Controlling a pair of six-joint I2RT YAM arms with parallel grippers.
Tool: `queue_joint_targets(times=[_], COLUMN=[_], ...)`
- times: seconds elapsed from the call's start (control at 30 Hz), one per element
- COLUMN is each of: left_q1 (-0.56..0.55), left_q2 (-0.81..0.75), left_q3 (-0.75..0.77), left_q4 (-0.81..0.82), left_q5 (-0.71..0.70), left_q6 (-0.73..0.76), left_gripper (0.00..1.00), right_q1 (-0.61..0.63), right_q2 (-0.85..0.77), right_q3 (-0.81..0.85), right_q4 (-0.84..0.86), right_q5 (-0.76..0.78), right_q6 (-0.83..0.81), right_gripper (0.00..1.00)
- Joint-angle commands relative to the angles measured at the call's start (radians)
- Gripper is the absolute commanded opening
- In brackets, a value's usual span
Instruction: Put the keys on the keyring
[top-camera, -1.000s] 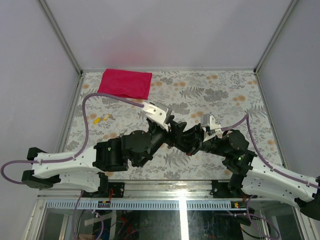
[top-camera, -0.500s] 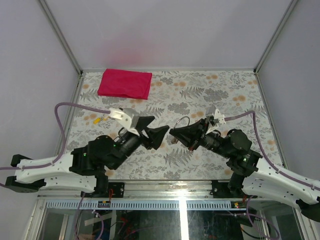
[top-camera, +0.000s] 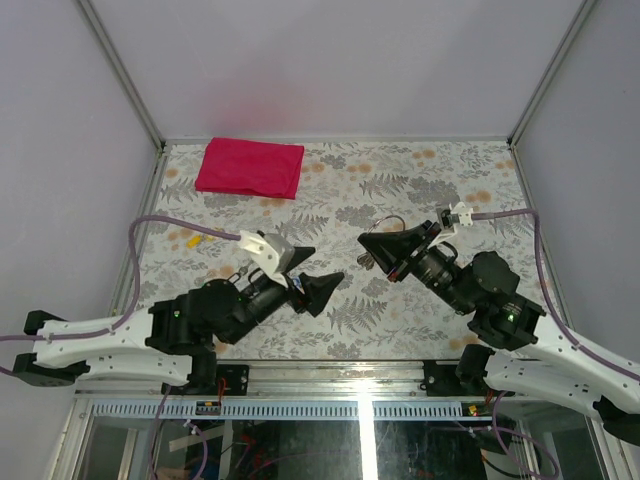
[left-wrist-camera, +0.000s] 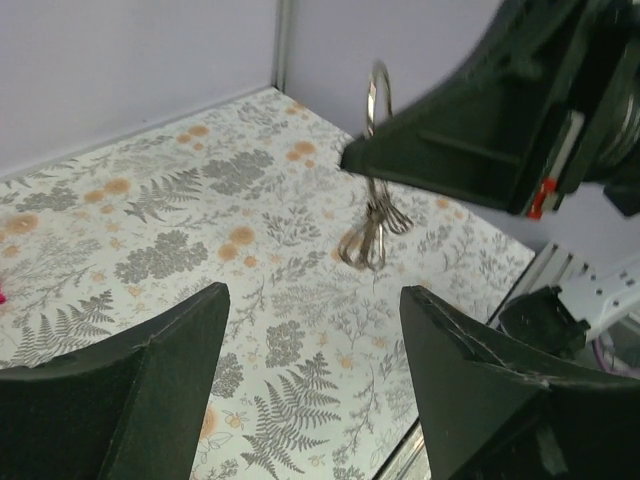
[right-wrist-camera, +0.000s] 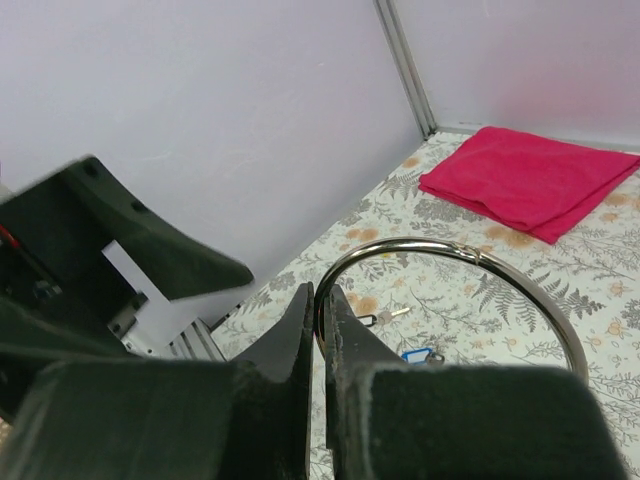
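My left claw (top-camera: 328, 264) hangs above the table (top-camera: 450, 180) with its fingers spread wide and nothing between them. From its wrist camera the keyring (left-wrist-camera: 368, 235) is straight ahead, in the gap between my two left fingers (left-wrist-camera: 130, 390) but well apart from them. Its big loop stands upright and nearly edge-on, its long axis vertical, with the small rings dangling below. My right claw (top-camera: 365, 245) is pinched shut on that big loop, holding it off the table, with its tip aimed at my left claw. The right wrist camera shows the loop (right-wrist-camera: 470, 252) broadside instead, reaching away from my fingertips toward the red cloth (right-wrist-camera: 530, 180). Only that view shows one of the keys (right-wrist-camera: 418, 354), its blue head lying on the table under the loop.
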Motion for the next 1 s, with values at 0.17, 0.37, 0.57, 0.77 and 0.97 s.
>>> queue_joint_targets(times=[0.17,0.37,0.57,0.77,0.97], left_q1=[0.002,0.002,0.003,0.003,0.002], left_q2=[0.044,0.022,0.030,0.060,0.093], left_q3=[0.020,-0.013,-0.017,-0.009,-0.006], left_q4=[-0.001,0.060,0.100,0.133,0.174], left_q5=[0.186,0.301,0.349,0.320,0.268], left_q6=[0.083,0.131,0.152,0.167,0.188], left_gripper=[0.71,0.63,0.60,0.60,0.60], right_q1=[0.001,0.001,0.001,0.001,0.000], right_q2=[-0.012,-0.039,-0.038,-0.034,-0.033], right_q3=[0.103,0.105,0.112,0.113,0.109], right_q4=[-0.027,-0.019,-0.010,-0.002,0.007], right_q5=[-0.099,-0.200,-0.281,-0.287,-0.284], right_q6=[-0.054,-0.104,-0.112,-0.103,-0.097], right_gripper=[0.00,0.00,0.00,0.00,0.00])
